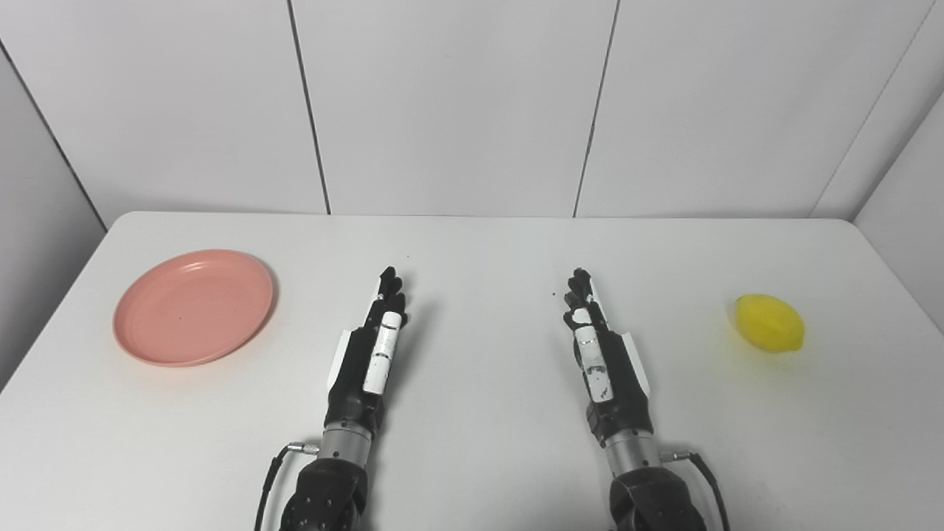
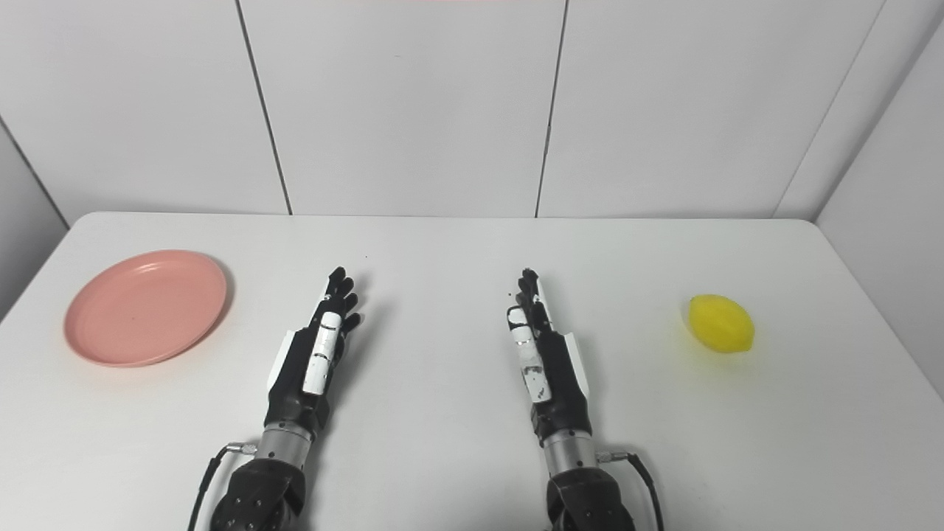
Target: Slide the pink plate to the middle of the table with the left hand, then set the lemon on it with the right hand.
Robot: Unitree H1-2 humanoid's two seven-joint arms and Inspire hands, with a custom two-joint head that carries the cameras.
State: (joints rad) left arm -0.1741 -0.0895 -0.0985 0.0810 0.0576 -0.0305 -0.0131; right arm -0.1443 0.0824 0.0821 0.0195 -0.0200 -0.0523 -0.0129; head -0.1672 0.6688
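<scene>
The pink plate (image 1: 193,306) lies flat on the left side of the white table (image 1: 472,243), with nothing on it. A yellow lemon (image 1: 770,322) rests on the table's right side. My left hand (image 1: 372,346) is open with fingers stretched forward, right of the plate and apart from it. My right hand (image 1: 597,346) is also open, fingers straight, well left of the lemon. Both hands are near the table surface at the middle, holding nothing.
White panelled walls (image 1: 450,103) close off the back and both sides of the table. A small dark speck (image 1: 553,293) lies on the tabletop just left of my right hand's fingertips. The table's rounded back corners show at left and right.
</scene>
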